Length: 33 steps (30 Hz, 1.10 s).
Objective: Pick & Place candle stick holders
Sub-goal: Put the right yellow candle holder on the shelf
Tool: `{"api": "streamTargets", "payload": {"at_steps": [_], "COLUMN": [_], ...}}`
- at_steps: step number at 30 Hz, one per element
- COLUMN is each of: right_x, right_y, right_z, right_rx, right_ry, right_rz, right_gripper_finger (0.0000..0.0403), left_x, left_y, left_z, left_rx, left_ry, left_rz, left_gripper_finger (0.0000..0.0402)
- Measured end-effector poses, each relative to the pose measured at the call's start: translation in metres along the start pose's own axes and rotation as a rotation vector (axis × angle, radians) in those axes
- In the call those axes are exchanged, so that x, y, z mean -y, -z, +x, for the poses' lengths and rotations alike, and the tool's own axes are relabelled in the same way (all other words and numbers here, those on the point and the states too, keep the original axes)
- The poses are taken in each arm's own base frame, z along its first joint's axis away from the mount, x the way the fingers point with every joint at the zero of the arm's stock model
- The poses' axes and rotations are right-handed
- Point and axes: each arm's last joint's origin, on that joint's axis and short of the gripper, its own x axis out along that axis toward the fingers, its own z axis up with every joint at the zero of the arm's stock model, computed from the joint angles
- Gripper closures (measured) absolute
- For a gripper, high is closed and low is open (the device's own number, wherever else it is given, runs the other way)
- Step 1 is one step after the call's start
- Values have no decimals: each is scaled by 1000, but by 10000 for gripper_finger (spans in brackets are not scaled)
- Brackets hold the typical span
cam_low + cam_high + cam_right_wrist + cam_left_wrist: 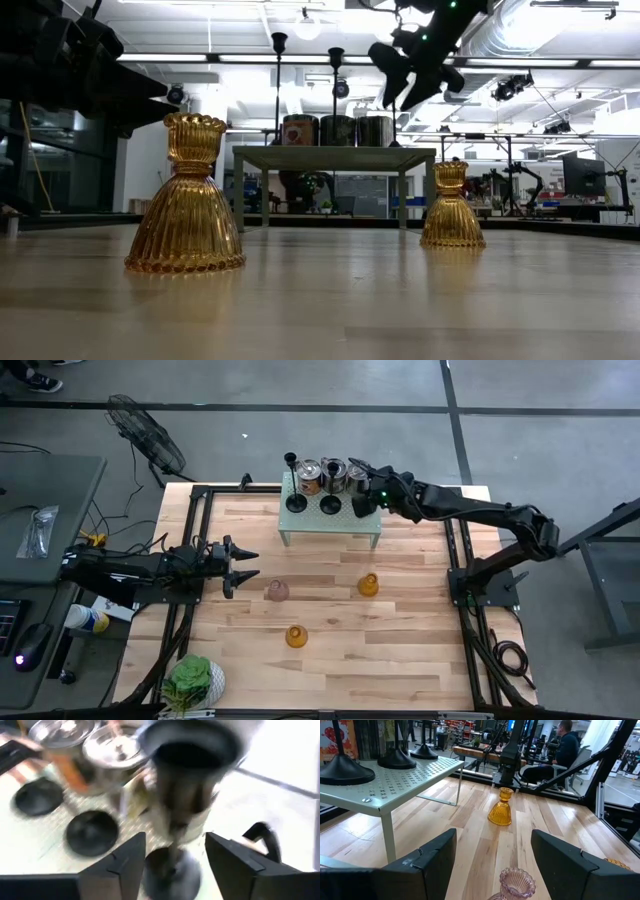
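Six candle holders in all: three black ones [330, 505], set in a row from under the right hand [363, 503] outward; two amber ones [368, 585], both well apart from either hand; one pink one [277, 591], just in front of the left hand [250, 564]. Three tins [333, 472] stand just behind the right hand. Two hands, two tables: one small table [300, 526] under the right hand, one big table [400, 660] below both. One plant [192, 680], one fan [150, 440]
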Motion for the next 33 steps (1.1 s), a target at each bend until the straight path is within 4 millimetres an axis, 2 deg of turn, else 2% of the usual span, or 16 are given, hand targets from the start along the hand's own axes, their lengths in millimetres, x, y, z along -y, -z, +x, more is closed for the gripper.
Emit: {"api": "streamTargets", "payload": {"at_steps": [5, 14, 23, 33], "right_x": [-4, -2, 8, 23], "right_y": [7, 32, 102, 168], "right_z": [-18, -59, -91, -104], "right_rx": [-74, -224, -243, -256], "right_ry": [-98, -225, -407, -533], "right_rz": [-39, -154, -206, -226], "right_gripper_finger": [178, 176, 176, 176], "left_x": [0, 0, 0, 0], "left_y": [0, 0, 0, 0], "left_z": [0, 0, 0, 0], "left_rx": [0, 0, 0, 0], "left_ry": [0, 0, 0, 0], "left_rz": [0, 0, 0, 0], "left_gripper_finger": [148, 148, 148, 148]}}
